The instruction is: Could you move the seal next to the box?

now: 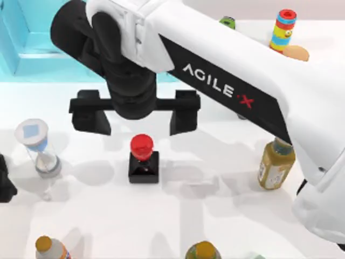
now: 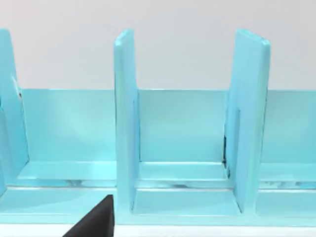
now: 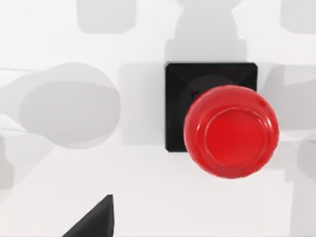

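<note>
Right end effector: the black two-finger end effector (image 1: 135, 116) of the white AgileX right arm is hovering over the middle of the worktop, with its fingers spread wide and gripping nothing.
Seal: the small stamp with a black square base and round red knob (image 1: 143, 159) is standing upright on the white worktop (image 1: 215, 205), just below the gap between the spread fingers in the top view; in the right wrist view the seal (image 3: 224, 123) is sitting directly under the camera, untouched.
Box: the light-blue open box with upright dividers (image 1: 32, 43) is lying at the top left of the worktop, well apart from the seal; the left wrist view is looking into its compartments (image 2: 182, 148).
Left end effector: a black part (image 1: 5, 181) is showing at the left edge of the top view, and I cannot tell how far it is open.
Hourglass: a clear hourglass with a blue-and-white cap (image 1: 39, 147) is standing to the left of the seal.
Bottles: an olive-yellow bottle (image 1: 276, 164) is standing to the right of the seal, partly under the arm; two orange-capped bottles (image 1: 49, 248) (image 1: 202, 251) are sitting at the bottom edge.
Striped cylinder: a multicoloured ringed cylinder with a red top (image 1: 283, 29) is standing at the top right.
</note>
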Controlling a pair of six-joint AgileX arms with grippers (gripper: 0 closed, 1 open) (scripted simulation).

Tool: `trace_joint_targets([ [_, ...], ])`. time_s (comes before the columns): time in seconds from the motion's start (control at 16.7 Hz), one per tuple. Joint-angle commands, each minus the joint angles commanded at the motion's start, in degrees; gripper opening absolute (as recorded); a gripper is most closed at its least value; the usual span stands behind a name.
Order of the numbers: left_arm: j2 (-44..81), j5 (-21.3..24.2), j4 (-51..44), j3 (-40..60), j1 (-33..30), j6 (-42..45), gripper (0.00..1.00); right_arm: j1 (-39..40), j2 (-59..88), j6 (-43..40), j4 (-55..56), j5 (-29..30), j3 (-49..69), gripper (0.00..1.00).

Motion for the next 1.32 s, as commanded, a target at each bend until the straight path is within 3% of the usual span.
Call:
trace_joint_targets([
  [0.24,0.0,0.0,0.0,0.0,0.0,0.0,1.00,-0.2,-0.1,-0.5,4.0,0.0,-4.0,1.00],
  [0.66,0.0,0.0,0.0,0.0,0.0,0.0,1.00,-1.4,-0.1,-1.6,21.0,-0.1,-20.8,1.00],
  [0.96,0.0,0.0,0.0,0.0,0.0,0.0,1.00,-1.5,0.0,-1.7,22.6,-0.1,-22.3,1.00],
  [1.32,0.0,0.0,0.0,0.0,0.0,0.0,1.00,-1.5,0.0,-1.7,22.6,-0.1,-22.3,0.55],
])
